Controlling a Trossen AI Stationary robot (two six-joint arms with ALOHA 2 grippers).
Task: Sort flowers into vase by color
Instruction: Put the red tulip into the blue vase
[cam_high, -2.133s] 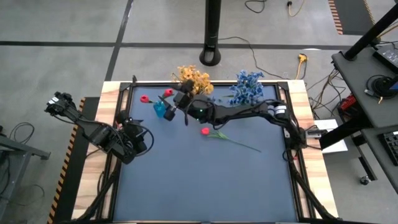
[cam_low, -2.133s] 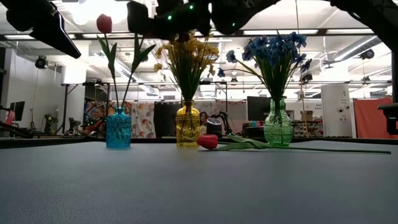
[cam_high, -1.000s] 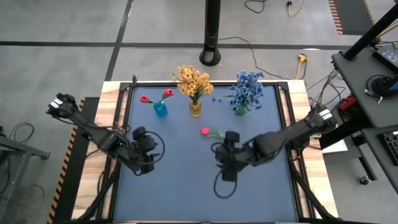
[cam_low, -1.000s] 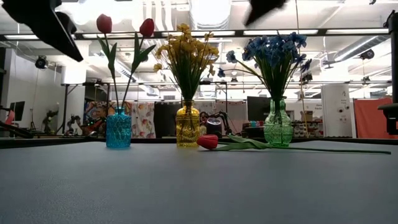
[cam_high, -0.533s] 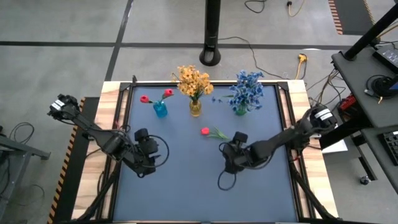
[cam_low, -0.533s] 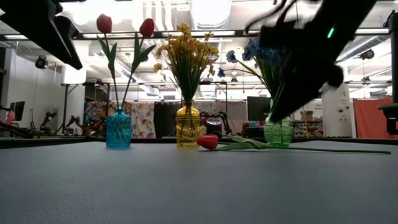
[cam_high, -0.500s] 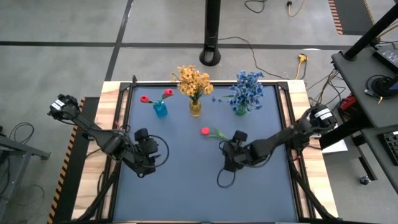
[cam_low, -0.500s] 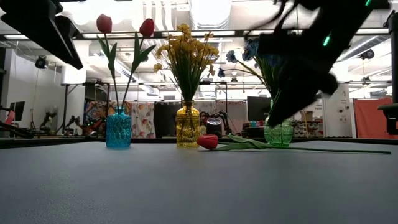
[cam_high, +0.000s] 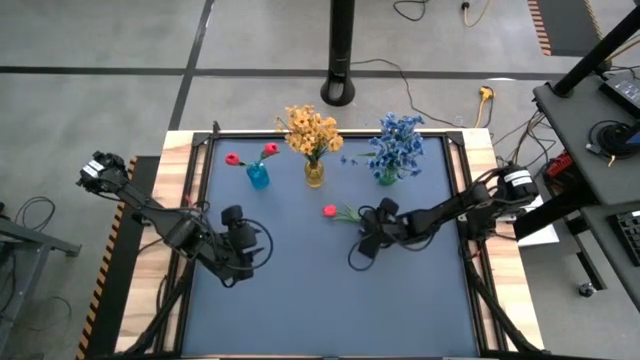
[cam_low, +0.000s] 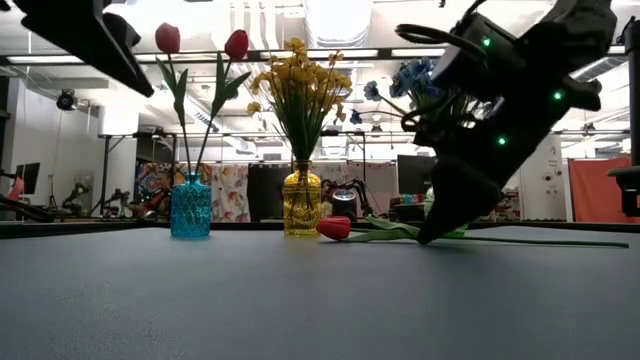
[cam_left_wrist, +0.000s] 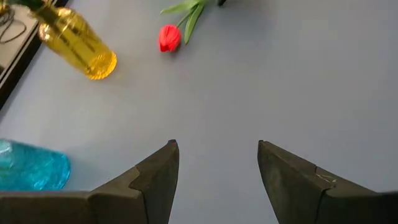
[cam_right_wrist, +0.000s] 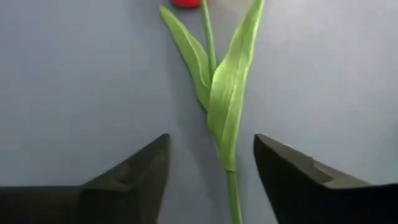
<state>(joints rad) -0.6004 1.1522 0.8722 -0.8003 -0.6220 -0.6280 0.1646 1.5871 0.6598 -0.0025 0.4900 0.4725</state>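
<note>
One red tulip lies flat on the table, its bud (cam_high: 329, 211) (cam_low: 335, 228) toward the left and its green stem (cam_right_wrist: 214, 93) running right. My right gripper (cam_high: 362, 224) (cam_right_wrist: 211, 142) is open and low over that stem, one finger on each side of the leaves, touching neither. In the low view its fingertip (cam_low: 430, 230) reaches almost to the table. My left gripper (cam_high: 246, 236) (cam_left_wrist: 217, 146) is open and hovers over the table's left part. A blue vase (cam_high: 258, 177) holds two red tulips, a yellow vase (cam_high: 314, 173) yellow blossoms, and a green vase (cam_high: 386, 175) blue blossoms.
The three vases stand in a row near the far edge, just beyond the lying tulip. The dark mat (cam_high: 320, 300) has free room across its near half. A wooden frame (cam_high: 480, 180) borders the table, and a cable loop (cam_high: 356, 256) hangs from the right arm.
My right gripper has moved from near the vases toward the table's middle, onto the lying tulip's stem, and has come down until its fingertips are near the table. The tulip has stayed where it was.
</note>
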